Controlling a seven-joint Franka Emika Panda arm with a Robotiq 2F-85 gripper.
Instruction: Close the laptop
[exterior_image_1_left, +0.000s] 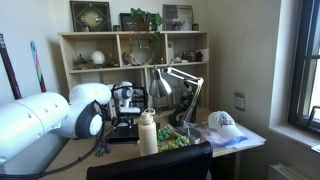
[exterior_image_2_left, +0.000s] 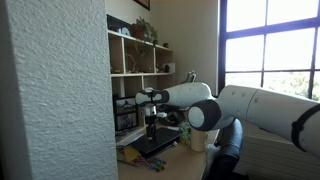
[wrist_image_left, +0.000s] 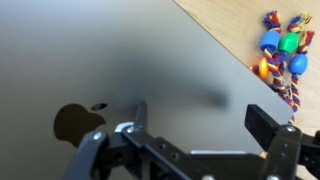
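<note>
The laptop (wrist_image_left: 120, 60) fills the wrist view with its dark grey lid facing up, a dark logo at the lower left. In both exterior views it lies flat on the desk (exterior_image_1_left: 125, 136) (exterior_image_2_left: 157, 146). My gripper (wrist_image_left: 200, 120) hangs just above the lid, its two fingers spread apart with nothing between them. It also shows in both exterior views (exterior_image_1_left: 125, 120) (exterior_image_2_left: 150, 128), pointing straight down over the laptop.
A white water bottle (exterior_image_1_left: 148, 132) stands next to the laptop. A colourful rope toy (wrist_image_left: 283, 55) lies on the wooden desk beside the lid. A desk lamp (exterior_image_1_left: 180, 85), a white cap (exterior_image_1_left: 225, 123), a wall shelf (exterior_image_1_left: 130, 50) and a black chair back (exterior_image_1_left: 150, 165) surround it.
</note>
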